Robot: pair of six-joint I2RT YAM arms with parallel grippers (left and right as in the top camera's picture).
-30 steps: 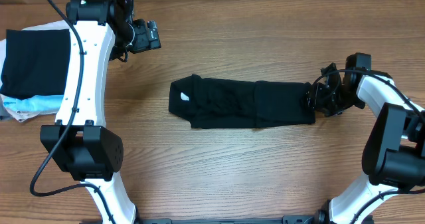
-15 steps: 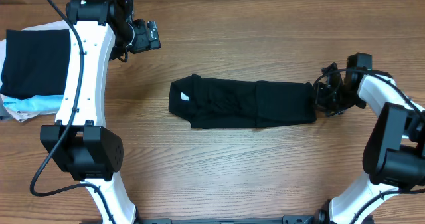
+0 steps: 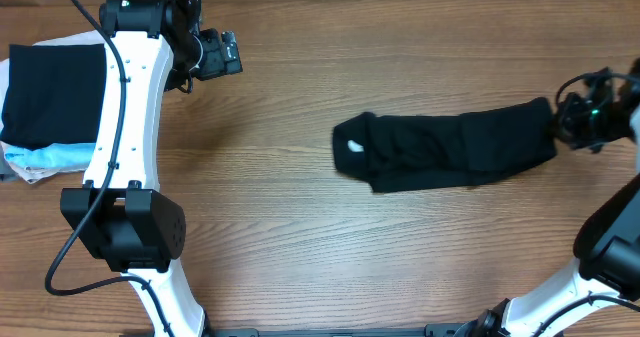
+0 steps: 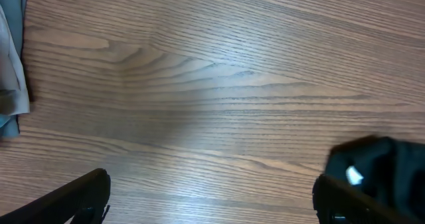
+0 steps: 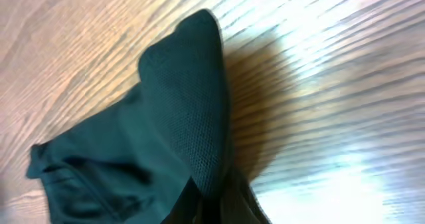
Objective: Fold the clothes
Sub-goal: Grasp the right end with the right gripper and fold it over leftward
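The black T-shirt (image 3: 450,151) lies folded into a long strip across the right half of the table, its small white logo (image 3: 355,146) at the left end. My right gripper (image 3: 562,123) is shut on the strip's right end at the table's right edge. The right wrist view shows the dark fabric (image 5: 166,131) pinched between my fingers (image 5: 216,201). My left gripper (image 3: 232,53) hangs open and empty over the far left of the table. In the left wrist view its fingers (image 4: 209,197) are spread wide, with the shirt's logo end (image 4: 372,164) at the lower right.
A stack of folded garments, black on top (image 3: 50,92) over pale blue (image 3: 50,159) and white, sits at the left edge behind my left arm. Its edge shows in the left wrist view (image 4: 10,71). Bare wood lies between the stack and the shirt.
My right gripper has pulled to the right and slightly back, dragging the folded shirt about a third of its length rightward. The left arm has not moved.
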